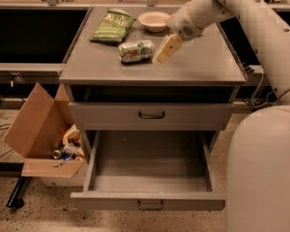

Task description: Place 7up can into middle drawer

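A robot arm (232, 6) reaches in from the far right over the grey desk (203, 66), its tan gripper (165, 50) hanging low just to the right of the 7up can (136, 51), close beside it; whether the two touch cannot be told. Whether the jaws are apart or together cannot be told from this side either. The dented can lies on its side near the middle of the desk top. A green chip bag (112, 26) lies on the far left part of the top, and a pale bowl (153, 21) sits at the far edge, beyond the can. Below the top, the upper drawer front (193, 116) is pushed in, while the middle drawer (150, 178) stands pulled out toward the near side, its dark bar handle on the near front. An open cardboard box (31, 129) holding odds and ends rests on the speckled floor to the left, and the robot's white base (266, 173) fills the near right.
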You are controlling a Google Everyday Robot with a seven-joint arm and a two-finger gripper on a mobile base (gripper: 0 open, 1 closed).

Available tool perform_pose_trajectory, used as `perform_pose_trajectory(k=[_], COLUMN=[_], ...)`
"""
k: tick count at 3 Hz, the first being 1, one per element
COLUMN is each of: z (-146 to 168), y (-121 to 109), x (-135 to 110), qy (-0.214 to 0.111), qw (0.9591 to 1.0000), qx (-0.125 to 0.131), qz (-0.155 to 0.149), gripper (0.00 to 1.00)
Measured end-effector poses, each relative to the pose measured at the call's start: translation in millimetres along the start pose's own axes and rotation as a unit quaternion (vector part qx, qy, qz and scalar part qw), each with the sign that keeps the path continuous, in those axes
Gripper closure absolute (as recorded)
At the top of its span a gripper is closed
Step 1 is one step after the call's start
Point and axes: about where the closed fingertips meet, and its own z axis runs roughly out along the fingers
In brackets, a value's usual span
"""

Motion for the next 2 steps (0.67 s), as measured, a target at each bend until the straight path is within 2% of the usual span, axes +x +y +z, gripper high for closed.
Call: perform_pose_trajectory(k=[1,2], z=[18.7,42.2], y=[-0.6,4.3], x=[-14.8,-25.8], qy=[-0.004,-0.003], qw=[0.9996,0.9984], qx=[-0.017,-0.044], qz=[-0.022,-0.035], gripper=[0.00,0.00])
